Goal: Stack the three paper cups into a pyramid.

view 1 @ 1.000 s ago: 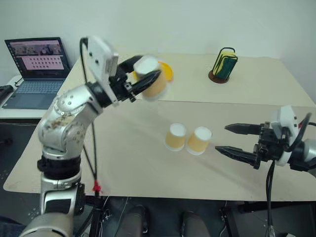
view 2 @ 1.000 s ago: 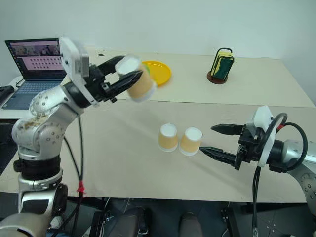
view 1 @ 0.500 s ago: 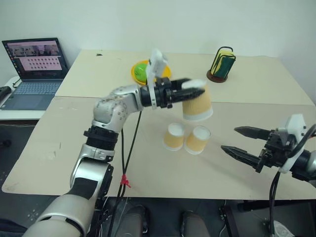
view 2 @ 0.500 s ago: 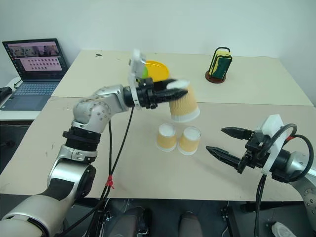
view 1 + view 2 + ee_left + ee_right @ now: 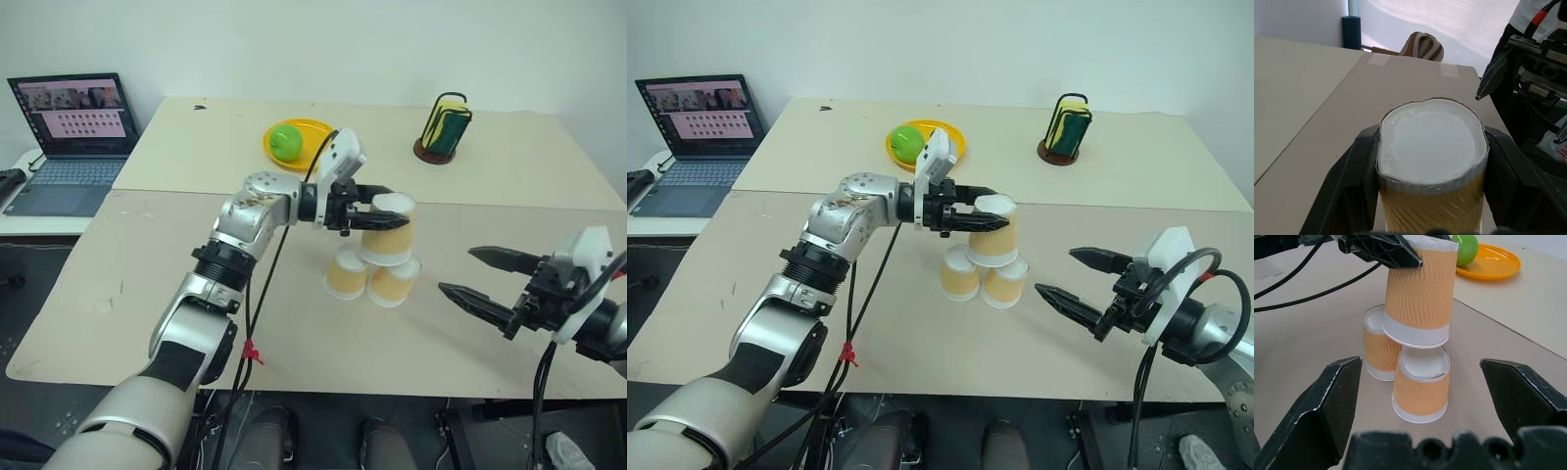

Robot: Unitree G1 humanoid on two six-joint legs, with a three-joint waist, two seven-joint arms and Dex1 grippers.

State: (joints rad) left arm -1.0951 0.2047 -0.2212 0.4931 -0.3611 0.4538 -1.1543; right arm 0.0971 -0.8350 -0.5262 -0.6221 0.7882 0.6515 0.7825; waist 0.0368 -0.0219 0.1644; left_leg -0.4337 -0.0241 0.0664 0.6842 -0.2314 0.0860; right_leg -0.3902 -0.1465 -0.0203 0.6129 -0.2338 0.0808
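Left fingers [image 5: 375, 209] clamped on the top cup [image 5: 388, 230], upside down, rim resting over the two lower cups [image 5: 370, 275] standing side by side, touching, on the tabletop [image 5: 294, 323]. Right fingers [image 5: 487, 277] spread wide, empty, just beside the stack.

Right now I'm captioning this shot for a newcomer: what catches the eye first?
The left gripper, shut on the third cup, holds it upside down over the two cups at the table's middle. To their right the right gripper waits open. At the back sits a green fruit on a yellow plate.
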